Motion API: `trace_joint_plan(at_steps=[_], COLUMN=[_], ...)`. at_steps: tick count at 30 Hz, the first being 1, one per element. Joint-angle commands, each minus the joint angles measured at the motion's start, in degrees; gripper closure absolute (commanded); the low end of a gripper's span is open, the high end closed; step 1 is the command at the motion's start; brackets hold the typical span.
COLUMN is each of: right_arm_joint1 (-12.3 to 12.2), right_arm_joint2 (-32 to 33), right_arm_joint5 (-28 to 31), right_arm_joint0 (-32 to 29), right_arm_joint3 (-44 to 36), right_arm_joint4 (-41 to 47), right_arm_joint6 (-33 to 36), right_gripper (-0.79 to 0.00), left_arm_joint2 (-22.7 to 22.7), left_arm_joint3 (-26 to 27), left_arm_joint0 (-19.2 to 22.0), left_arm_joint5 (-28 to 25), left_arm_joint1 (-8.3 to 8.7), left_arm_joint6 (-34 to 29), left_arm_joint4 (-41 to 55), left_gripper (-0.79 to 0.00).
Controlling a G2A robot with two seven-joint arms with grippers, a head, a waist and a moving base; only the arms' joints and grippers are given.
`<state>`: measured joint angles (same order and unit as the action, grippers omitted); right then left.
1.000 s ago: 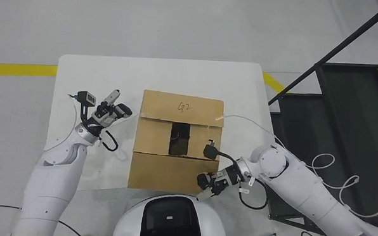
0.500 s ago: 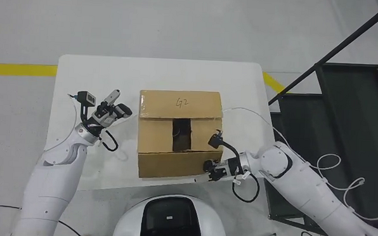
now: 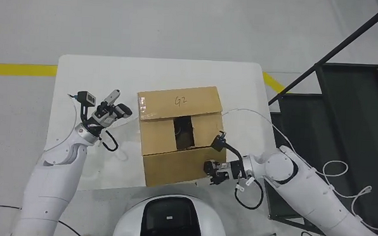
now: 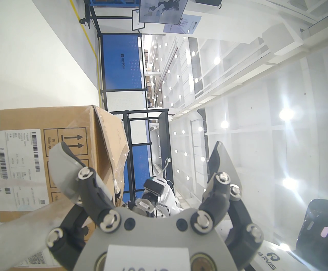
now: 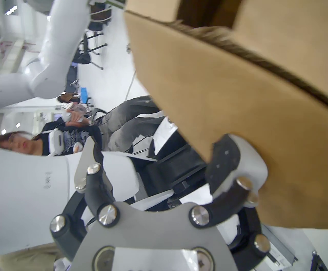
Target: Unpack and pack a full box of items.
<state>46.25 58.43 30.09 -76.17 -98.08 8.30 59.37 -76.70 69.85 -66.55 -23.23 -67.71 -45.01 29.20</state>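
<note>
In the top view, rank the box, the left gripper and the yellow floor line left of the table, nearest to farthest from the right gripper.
1. Box, right beside the right gripper.
2. Left gripper, off the box's left side.
3. Yellow floor line, past the table's left edge.

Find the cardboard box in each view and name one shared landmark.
Top view: box in the middle of the table.
Left wrist view: box beside the left gripper.
Right wrist view: box beside the right gripper.
Landmark: dark gap between flaps, top and right wrist views.
</note>
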Motion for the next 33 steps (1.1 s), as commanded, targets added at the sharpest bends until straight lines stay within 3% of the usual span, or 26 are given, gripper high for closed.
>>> trace_joint_plan(at_steps=[1, 5, 14, 25, 33], right_arm_joint1=[-0.38, -0.94, -1.71, -1.69, -1.86], right_arm_joint2=[1.94, 5.62, 8.41, 6.55, 5.75], right_arm_joint5=[4.66, 10.55, 10.89, 11.44, 11.57], right_arm_joint0=[-0.27, -1.41, -1.83, -0.71, -0.18], right_arm_joint3=[0.22, 0.84, 1.3, 4.86, 5.85], right_arm_joint4=[7.66, 18.75, 28.63, 31.86, 32.41], right_arm_joint6=[2.71, 4.05, 3.95, 3.4, 3.27], right_gripper=[-0.785, -0.785, -0.785, -0.785, -0.785], left_arm_joint2=[0.0, 0.42, -0.81, 4.83, 4.5], left_arm_joint3=[0.0, 2.05, 6.4, 3.86, 2.49], left_arm_joint0=[0.0, -0.77, -3.07, -0.09, 1.72], left_arm_joint5=[0.0, 2.18, 9.64, 8.71, 4.76], left_arm_joint1=[0.0, 0.05, 1.0, -0.21, -0.67], left_arm_joint6=[0.0, -2.24, -15.82, -8.22, -6.07], left_arm_joint4=[0.0, 1.01, 6.82, 2.53, 4.99], left_gripper=[-0.785, -0.785, -0.785, -0.785, -0.785])
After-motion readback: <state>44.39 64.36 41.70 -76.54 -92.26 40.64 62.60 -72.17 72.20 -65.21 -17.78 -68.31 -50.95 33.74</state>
